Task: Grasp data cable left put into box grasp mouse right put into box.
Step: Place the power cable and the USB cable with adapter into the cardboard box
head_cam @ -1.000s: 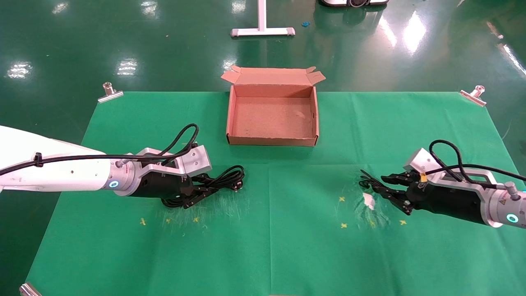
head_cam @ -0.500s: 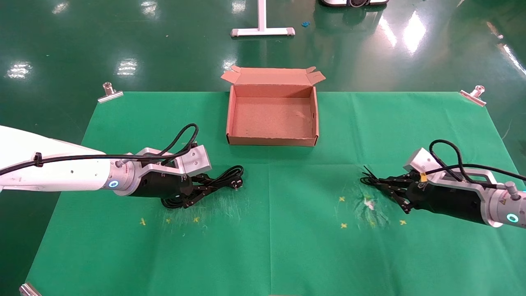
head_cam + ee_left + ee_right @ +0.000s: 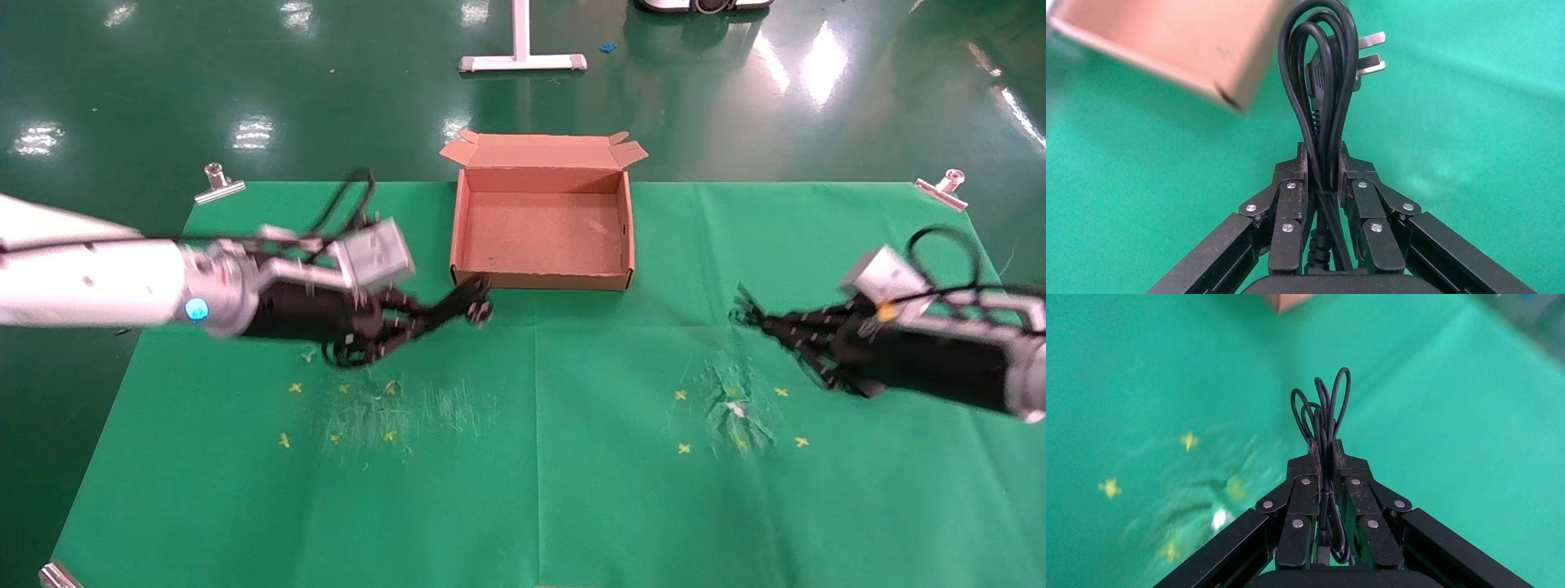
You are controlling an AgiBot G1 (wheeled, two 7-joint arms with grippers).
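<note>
Step in hand: transport of the left item toward the box (image 3: 542, 282) and lifting of the right one. Neither item is yet inside; the box floor is bare cardboard, lid flap folded back on the far side.

The left gripper (image 3: 1322, 168) is clamped narrow on the data cable (image 3: 1324, 79), raised off the green table cloth (image 3: 539, 457) and just beside the box's near left corner. The cable is a thick black bundle in a long loop, pinched mid-length between the fingers, its chunky plug with flat metal prongs hanging at the far end of the loop.

The right gripper (image 3: 1322, 454) is closed tight on a bunch of thin black cord (image 3: 1322, 410), well to the right of the box and lifted clear of the cloth. The mouse body itself is not discernible in any view (only cord loops protrude past the fingertips), so whether it hangs below the grip cannot be confirmed.

Judgement: the next move calls for carrying the left load over the box wall with the dangling plug clearing the rim, then releasing.
</note>
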